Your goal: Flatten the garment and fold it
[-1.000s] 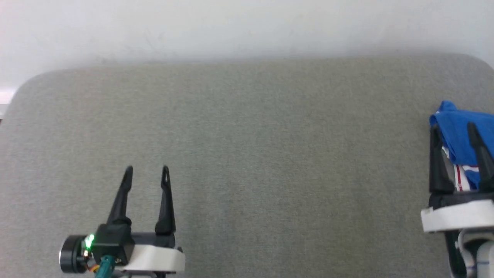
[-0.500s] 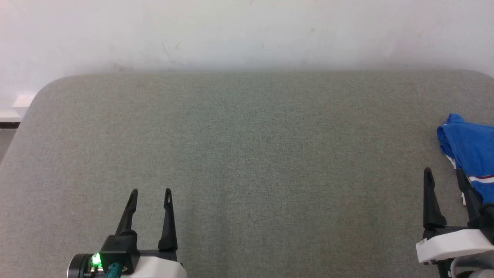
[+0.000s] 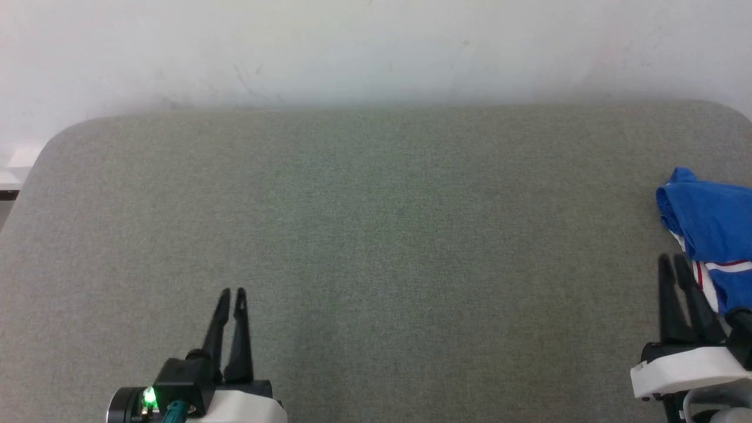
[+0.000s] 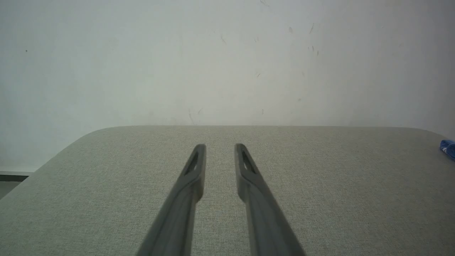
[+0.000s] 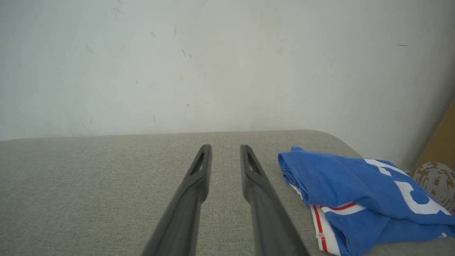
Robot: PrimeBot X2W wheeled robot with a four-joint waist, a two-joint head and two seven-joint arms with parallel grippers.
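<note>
Grey table (image 3: 376,205), white-lettered garment (image 5: 355,192) at right

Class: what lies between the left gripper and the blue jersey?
Head view: bare grey upholstery from the left gripper to the garment, with the right gripper beside it.

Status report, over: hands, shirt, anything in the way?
Left hand empty, fingers narrowly apart. Right hand likewise, just beside the bunched royal-blue jersey shirt with red-and-white trim at the right edge of the grey fabric surface. Nothing blocking.
</note>
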